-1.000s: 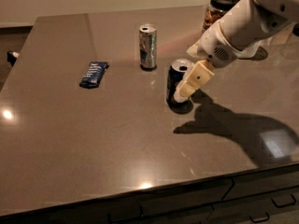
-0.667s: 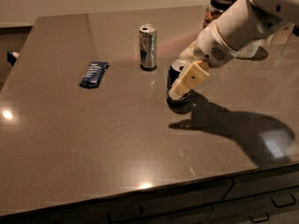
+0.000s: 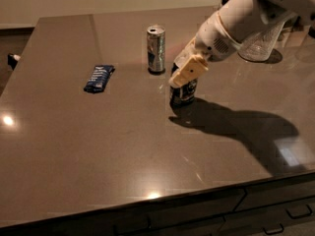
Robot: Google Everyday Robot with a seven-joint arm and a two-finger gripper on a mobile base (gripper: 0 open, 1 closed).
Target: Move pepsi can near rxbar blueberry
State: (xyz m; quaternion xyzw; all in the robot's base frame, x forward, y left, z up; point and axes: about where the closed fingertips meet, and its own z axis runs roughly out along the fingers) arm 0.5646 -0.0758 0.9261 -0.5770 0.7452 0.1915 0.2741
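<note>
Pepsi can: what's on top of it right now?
The gripper sits over the upper part of the pepsi can and hides its top. Only the can's lower body shows, standing on the table.

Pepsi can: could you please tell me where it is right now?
In the camera view the short dark blue pepsi can stands right of centre, just right of and nearer than the slim silver can, with the claw at its top.

Claw at the top of the upright pepsi can, rxbar blueberry well apart on the table.
</note>
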